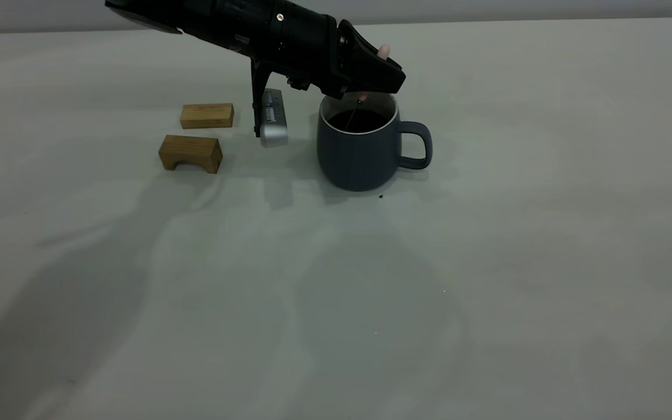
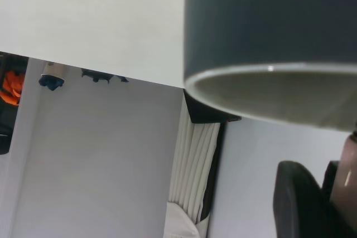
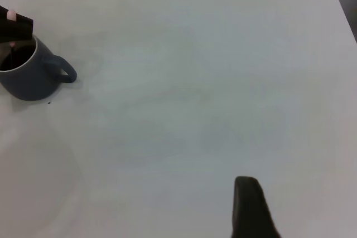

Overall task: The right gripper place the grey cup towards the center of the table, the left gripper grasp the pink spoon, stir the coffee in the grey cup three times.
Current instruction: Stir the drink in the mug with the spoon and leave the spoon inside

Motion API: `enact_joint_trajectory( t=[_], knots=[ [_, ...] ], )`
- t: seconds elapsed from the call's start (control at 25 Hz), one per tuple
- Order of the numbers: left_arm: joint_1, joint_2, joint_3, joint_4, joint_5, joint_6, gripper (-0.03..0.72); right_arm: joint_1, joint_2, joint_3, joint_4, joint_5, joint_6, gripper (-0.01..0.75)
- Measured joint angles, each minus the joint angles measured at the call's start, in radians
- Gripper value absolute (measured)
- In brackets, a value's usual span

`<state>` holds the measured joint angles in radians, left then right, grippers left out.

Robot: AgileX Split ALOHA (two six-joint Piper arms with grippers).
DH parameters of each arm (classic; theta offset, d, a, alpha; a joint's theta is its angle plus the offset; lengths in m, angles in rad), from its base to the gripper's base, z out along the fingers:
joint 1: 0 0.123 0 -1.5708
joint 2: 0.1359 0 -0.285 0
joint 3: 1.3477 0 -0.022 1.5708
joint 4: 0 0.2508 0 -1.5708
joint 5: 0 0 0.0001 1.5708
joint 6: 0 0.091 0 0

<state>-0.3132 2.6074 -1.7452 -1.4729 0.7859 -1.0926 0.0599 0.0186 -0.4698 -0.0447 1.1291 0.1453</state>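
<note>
Table [image 1: 487, 280] surface fills the near part of the exterior view, pale and bare but for a tiny dark speck just in front of the grey cup [image 1: 359, 154]. The cup stands upright a little beyond the middle of the table, its loop handle pointing to the view's right. Inside it lies the coffee [image 1: 365, 121], dark and flat, with the thin metal neck of the pink spoon [image 1: 384, 51] dipping into it; the pink handle tip pokes out above the left gripper [image 1: 312, 111], whose black body hangs over the cup's rim. Its silver wrist camera [image 1: 273, 116] hangs beside the cup, apart from it; the black fingers show over the cup, and the spoon is clamped there. To the left lie two wooden blocks [image 1: 206, 115].

The right gripper [image 3: 251, 207] shows only as a dark tip in its wrist view, well away from the cup; I cannot tell how its fingers stand.
</note>
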Motion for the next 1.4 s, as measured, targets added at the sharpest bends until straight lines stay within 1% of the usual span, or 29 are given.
enact_joint_trajectory(
  t=[0.24, 0.48, 0.56, 0.64, 0.76, 0.84, 0.88, 1.0, 1.12, 1.24, 1.4],
  knots=[
    [0.000, 0.000, 0.000, 0.006, 0.018, 0.000, 0.126, 0.000, 0.000, 0.000, 0.000, 0.000, 0.000, 0.491],
    [0.002, 0.000, 0.000, 0.012, 0.119, 0.001, 0.126, 0.000, 0.000, 0.000, 0.000, 0.000, 0.000, 0.491],
    [0.003, 0.000, 0.000, 0.012, 0.149, 0.004, 0.137, 0.000, 0.000, 0.000, 0.000, 0.000, 0.000, 0.491],
    [0.003, 0.000, 0.000, 0.018, 0.179, 0.004, 0.183, 0.000, 0.000, 0.000, 0.000, 0.000, 0.000, 0.491],
    [0.003, 0.000, 0.000, 0.055, 0.201, 0.015, 0.333, 0.000, 0.000, 0.000, 0.000, 0.000, 0.000, 0.491],
    [0.003, -0.001, 0.000, 0.097, 0.204, 0.043, 0.429, 0.000, 0.000, 0.000, 0.000, 0.000, 0.000, 0.491],
    [0.003, -0.005, 0.000, 0.123, 0.205, 0.062, 0.461, 0.000, 0.000, 0.000, 0.000, 0.000, 0.000, 0.491],
    [0.003, -0.034, 0.000, 0.215, 0.208, 0.129, 0.525, 0.000, 0.000, 0.000, 0.000, 0.000, 0.000, 0.491],
    [0.003, -0.087, 0.000, 0.358, 0.218, 0.198, 0.540, 0.000, 0.000, 0.000, 0.000, 0.000, 0.000, 0.491],
    [0.003, -0.138, 0.000, 0.500, 0.238, 0.215, 0.543, 0.000, 0.000, 0.000, 0.000, 0.000, 0.000, 0.491],
    [0.003, -0.203, 0.000, 0.681, 0.301, 0.222, 0.543, 0.000, 0.000, 0.000, 0.000, 0.000, 0.000, 0.491]
  ],
)
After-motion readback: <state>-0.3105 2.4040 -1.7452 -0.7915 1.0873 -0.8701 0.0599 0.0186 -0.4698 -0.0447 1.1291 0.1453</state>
